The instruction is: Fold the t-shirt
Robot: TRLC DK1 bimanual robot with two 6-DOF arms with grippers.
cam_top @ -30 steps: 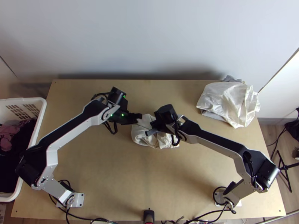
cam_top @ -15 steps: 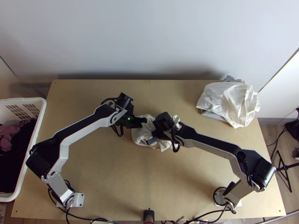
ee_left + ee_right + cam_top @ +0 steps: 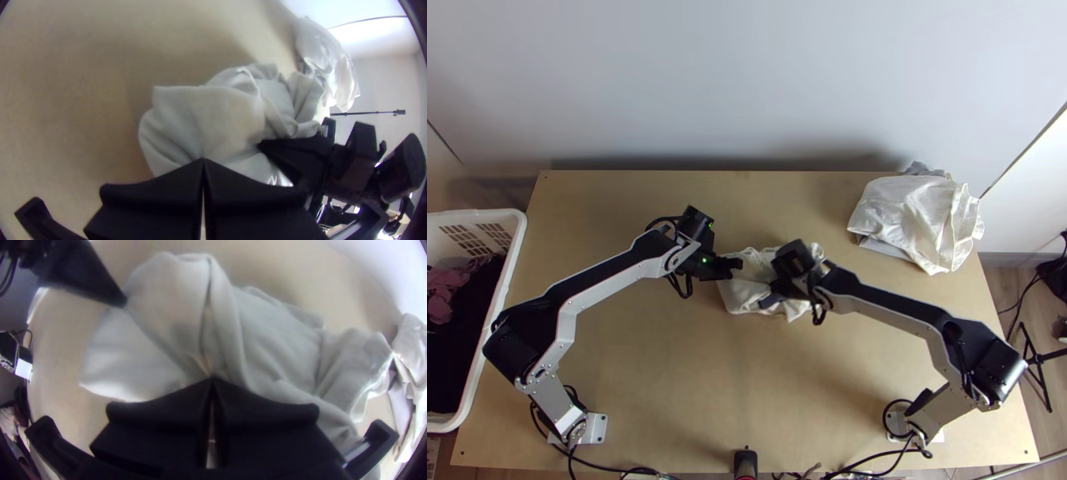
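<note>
A bunched off-white t-shirt (image 3: pixel 747 296) lies mid-table, a loose crease running between the two grippers. At its left side, my left gripper (image 3: pixel 737 264) is shut on a bit of the cloth. My right gripper (image 3: pixel 769 298) is shut on the shirt nearer its middle, the arm covering part of it. In the left wrist view the left gripper (image 3: pixel 203 161) has its fingertips together at the edge of the shirt (image 3: pixel 213 115). The right wrist view has the right gripper (image 3: pixel 212 379) closed against the folds of the shirt (image 3: pixel 275 346).
Another pale cloth (image 3: pixel 915 216) lies heaped at the table's back right, with grey fabric under it. A white basket (image 3: pixel 517 240) holding dark and pink clothes stands beyond the table's left edge. Bare tabletop (image 3: pixel 723 384) stretches in front of the shirt.
My right gripper has shifted to the right, and the shirt's bunched cloth has been drawn along with it. The left gripper moved right and toward the near edge, then stayed nearly still at the shirt.
</note>
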